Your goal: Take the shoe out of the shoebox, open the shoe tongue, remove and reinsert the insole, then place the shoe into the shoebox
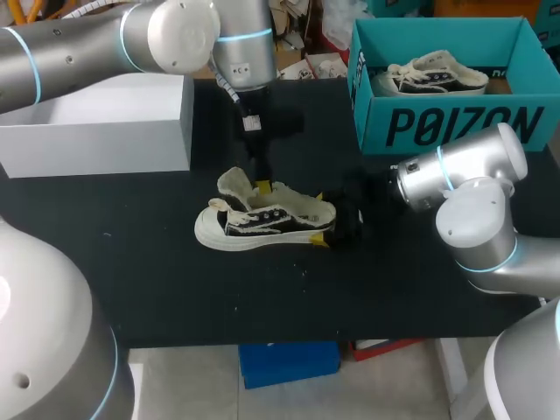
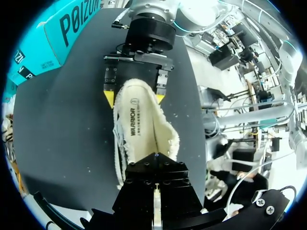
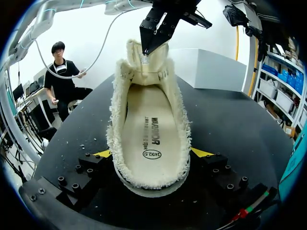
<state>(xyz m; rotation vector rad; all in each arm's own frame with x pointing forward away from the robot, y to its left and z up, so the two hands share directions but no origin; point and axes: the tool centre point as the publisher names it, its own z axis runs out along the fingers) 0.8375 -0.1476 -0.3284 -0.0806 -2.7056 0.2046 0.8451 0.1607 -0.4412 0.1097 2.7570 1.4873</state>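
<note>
My right arm lies low over the worktop; the right end effector grasps the shoe by its heel. My left arm points down; the left end effector is clenched on the tongue, at the shoe's far end.

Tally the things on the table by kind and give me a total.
Boxes: 2, the teal shoebox and the white box.
Shoes: 2, the held shoe and the boxed shoe.
Total: 4.
</note>
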